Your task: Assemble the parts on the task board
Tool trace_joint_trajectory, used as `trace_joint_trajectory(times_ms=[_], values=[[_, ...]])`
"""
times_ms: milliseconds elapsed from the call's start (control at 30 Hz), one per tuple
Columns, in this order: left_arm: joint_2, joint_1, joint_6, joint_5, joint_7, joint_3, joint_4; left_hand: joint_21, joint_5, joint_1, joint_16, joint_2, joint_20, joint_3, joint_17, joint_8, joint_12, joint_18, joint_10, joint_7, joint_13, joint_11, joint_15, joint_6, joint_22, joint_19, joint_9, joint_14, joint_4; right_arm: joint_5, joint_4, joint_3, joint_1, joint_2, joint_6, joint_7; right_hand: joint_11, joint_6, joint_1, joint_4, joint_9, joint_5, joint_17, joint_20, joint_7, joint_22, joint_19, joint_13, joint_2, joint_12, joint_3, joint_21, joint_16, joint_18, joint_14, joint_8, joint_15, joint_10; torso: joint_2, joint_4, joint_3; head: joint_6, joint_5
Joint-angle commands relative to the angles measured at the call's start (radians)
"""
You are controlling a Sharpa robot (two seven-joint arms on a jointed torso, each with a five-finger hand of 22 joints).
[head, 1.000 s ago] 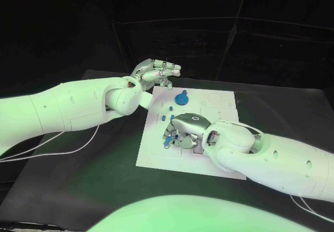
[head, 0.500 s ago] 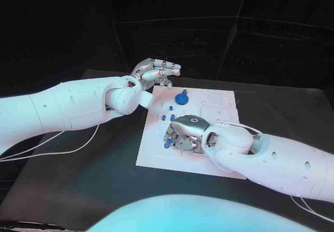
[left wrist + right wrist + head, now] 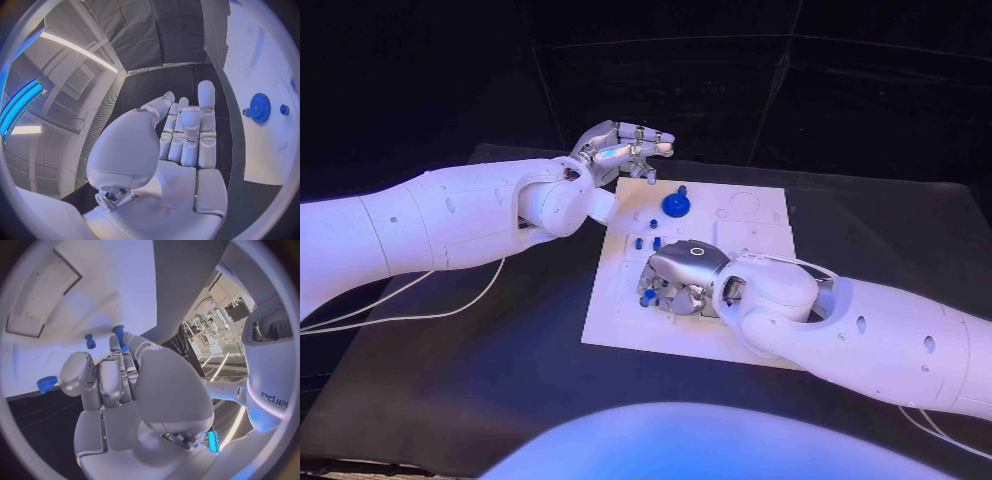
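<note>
- No legible writing on the task board (image 3: 733, 330) or on the blue parts.
- Task board lies mid-table (image 3: 473, 370); blue gear (image 3: 675, 205) stands near its far edge, small blue pegs (image 3: 646, 242) just nearer in.
- Left hand (image 3: 620, 148) is raised off the board's far left corner, empty; in the wrist view its fingers (image 3: 187, 132) are nearly straight and side by side, thumb apart.
- Right hand (image 3: 684, 275) is raised over the board's centre, fingers curled downward.
- Right wrist view: a blue peg (image 3: 119, 335) at the fingertips (image 3: 128, 347); whether it is pinched or merely touched, cannot tell. Another peg (image 3: 90, 341) stands just beside.
- Board area under the right hand is hidden.
</note>
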Motion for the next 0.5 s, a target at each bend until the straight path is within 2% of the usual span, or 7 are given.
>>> trace_joint_trajectory(times_ms=[33, 167, 500], values=[[0.002, 0.002, 0.012, 0.003, 0.003, 0.001, 0.000, -0.006, -0.003, -0.009, -0.002, 0.005, -0.001, -0.002, -0.002, 0.005, 0.005, 0.013, -0.009, 0.001, 0.001, 0.001, 0.001, 0.001, -0.002, -0.007, -0.002, -0.008, 0.002, -0.017, -0.004, -0.009, -0.001, 0.003, 0.018, -0.036, 0.008, -0.032, -0.026, 0.011, -0.005, 0.003, -0.002, 0.005, 0.005, -0.007, -0.011, -0.005, -0.010, -0.012, -0.006, -0.008, -0.002, 0.008, 0.016, -0.006, 0.012, -0.023, 0.000, 0.0007, -0.0001, -0.001, 0.000], [0.003, 0.002, 0.012, 0.003, 0.002, 0.001, -0.001, -0.006, -0.003, -0.009, -0.002, 0.005, -0.001, -0.002, -0.002, 0.005, 0.005, 0.013, -0.009, 0.001, 0.001, 0.001, 0.001, 0.001, -0.002, -0.007, -0.002, -0.008, 0.002, -0.017, -0.007, -0.014, -0.001, 0.005, 0.002, -0.044, 0.017, -0.070, -0.045, 0.016, -0.005, 0.006, -0.003, 0.012, 0.014, -0.013, -0.015, -0.007, -0.023, -0.016, -0.010, -0.012, -0.002, 0.010, 0.015, -0.006, 0.019, -0.043, 0.000, 0.0007, 0.0001, -0.001, 0.000], [0.003, 0.002, 0.014, 0.003, 0.000, 0.001, -0.002, -0.007, -0.004, -0.008, -0.002, 0.006, -0.001, -0.002, -0.003, 0.006, 0.007, 0.013, -0.010, 0.001, 0.001, 0.001, 0.001, 0.001, -0.003, -0.007, -0.002, -0.009, 0.002, -0.017, -0.003, -0.017, -0.001, 0.006, -0.060, -0.036, 0.021, -0.126, -0.064, 0.019, -0.005, 0.006, -0.001, 0.018, 0.011, -0.019, -0.019, -0.010, -0.041, -0.015, -0.020, -0.016, 0.001, 0.012, 0.014, -0.006, 0.023, -0.076, 0.000, 0.0001, -0.0003, -0.001, -0.001]])
